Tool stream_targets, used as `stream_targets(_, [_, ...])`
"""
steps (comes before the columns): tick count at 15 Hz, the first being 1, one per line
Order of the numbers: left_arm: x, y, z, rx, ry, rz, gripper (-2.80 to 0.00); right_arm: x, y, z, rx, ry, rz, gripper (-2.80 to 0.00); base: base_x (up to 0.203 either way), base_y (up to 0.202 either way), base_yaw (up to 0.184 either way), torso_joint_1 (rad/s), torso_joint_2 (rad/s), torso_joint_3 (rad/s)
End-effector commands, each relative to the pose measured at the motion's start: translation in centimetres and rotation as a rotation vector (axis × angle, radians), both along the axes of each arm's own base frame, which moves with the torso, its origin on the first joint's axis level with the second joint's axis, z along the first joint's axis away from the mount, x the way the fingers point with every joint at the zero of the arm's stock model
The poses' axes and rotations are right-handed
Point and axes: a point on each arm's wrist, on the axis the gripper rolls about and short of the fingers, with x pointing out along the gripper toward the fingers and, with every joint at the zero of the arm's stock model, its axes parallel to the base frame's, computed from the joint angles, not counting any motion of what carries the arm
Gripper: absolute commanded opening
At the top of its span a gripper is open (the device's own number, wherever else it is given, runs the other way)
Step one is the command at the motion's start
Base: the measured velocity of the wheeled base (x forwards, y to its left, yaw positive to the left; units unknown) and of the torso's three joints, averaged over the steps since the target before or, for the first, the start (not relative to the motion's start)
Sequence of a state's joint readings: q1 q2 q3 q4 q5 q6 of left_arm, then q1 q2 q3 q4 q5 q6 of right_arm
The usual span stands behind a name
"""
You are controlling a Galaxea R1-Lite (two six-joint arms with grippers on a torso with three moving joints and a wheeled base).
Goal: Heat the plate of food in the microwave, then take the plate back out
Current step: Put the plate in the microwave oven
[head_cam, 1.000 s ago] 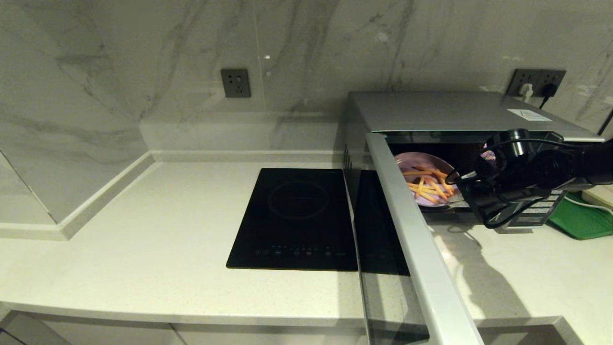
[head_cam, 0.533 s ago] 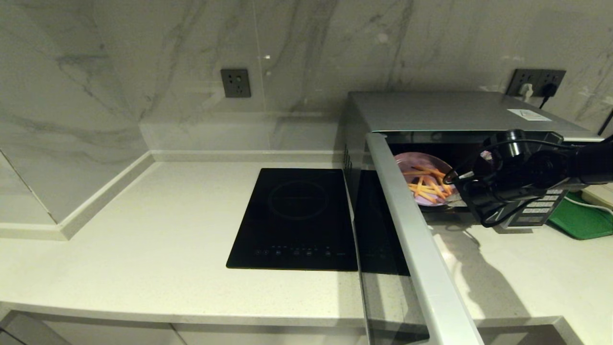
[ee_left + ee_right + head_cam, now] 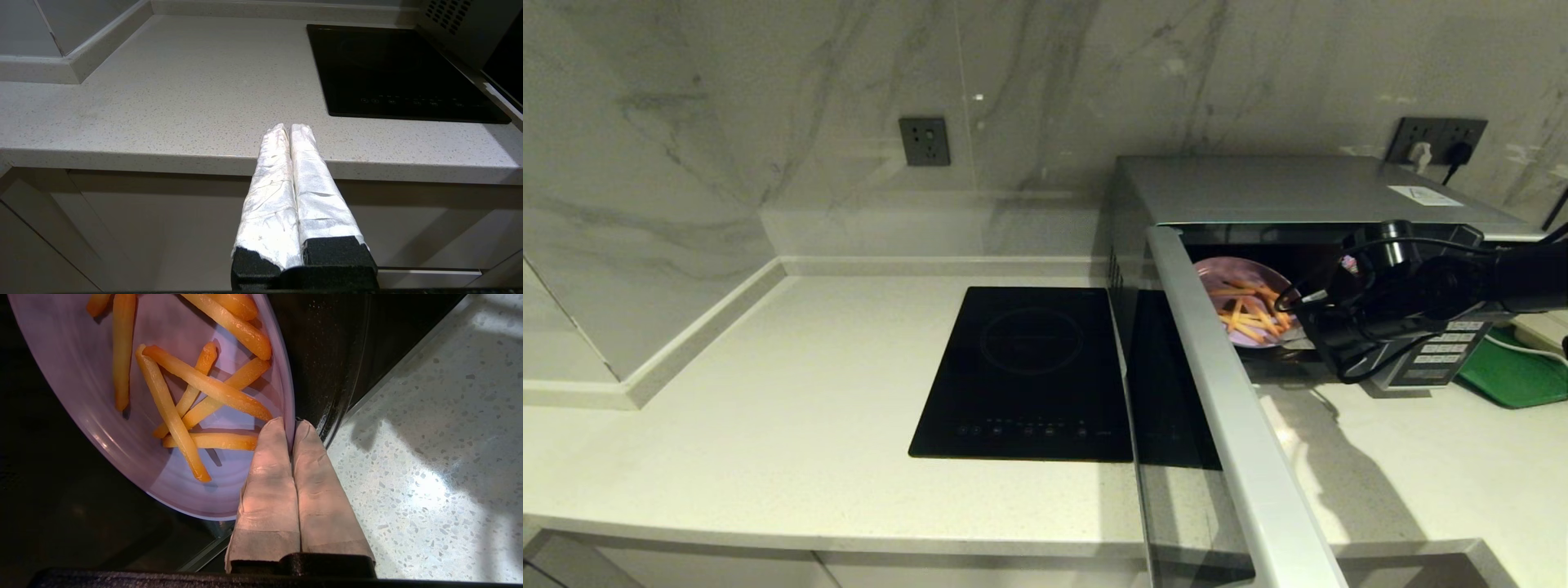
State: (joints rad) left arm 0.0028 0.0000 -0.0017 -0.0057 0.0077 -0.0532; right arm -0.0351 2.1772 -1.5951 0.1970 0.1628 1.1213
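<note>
- Marble-walled kitchen, pale speckled counter (image 3: 768,425): since a second ago the round pale lilac plate of orange-yellow fries (image 3: 1241,306) sits slightly deeper inside the big silver-grey microwave (image 3: 1282,192), and the black right arm has pushed in with it
- Right gripper (image 3: 292,426) is pinched tight on the plate's near rim, one taped finger (image 3: 269,465) above, the other below
- Left gripper (image 3: 289,128) hangs parked by the counter edge, fingers pressed together
- Arm and open door (image 3: 1217,392) cover part of the plate; the green tray (image 3: 1515,371) is cut off
</note>
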Motion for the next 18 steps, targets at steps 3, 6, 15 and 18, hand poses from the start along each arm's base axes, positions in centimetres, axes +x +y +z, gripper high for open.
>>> stream_targets(3, [0.0,0.0,0.0,0.0,0.0,0.0,-2.8,0.28,0.0,-0.34,-0.01,0.006,-0.017,-2.8,0.0,0.0,0.0,0.0,0.0,0.0])
stream_targets(6, [0.0,0.0,0.0,0.0,0.0,0.0,-2.8,0.21,0.01,-0.51,-0.009,0.013,-0.017,-2.8,0.0,0.0,0.0,0.0,0.0,0.0])
stream_targets(15, [0.0,0.0,0.0,0.0,0.0,0.0,-2.8,0.15,0.01,-0.37,-0.009,0.021,-0.017,0.0,0.0,0.0,0.0,0.0,0.0,0.0])
stream_targets(18, [0.0,0.0,0.0,0.0,0.0,0.0,-2.8,0.01,0.01,-0.14,-0.009,0.015,-0.017,0.0,0.0,0.0,0.0,0.0,0.0,0.0])
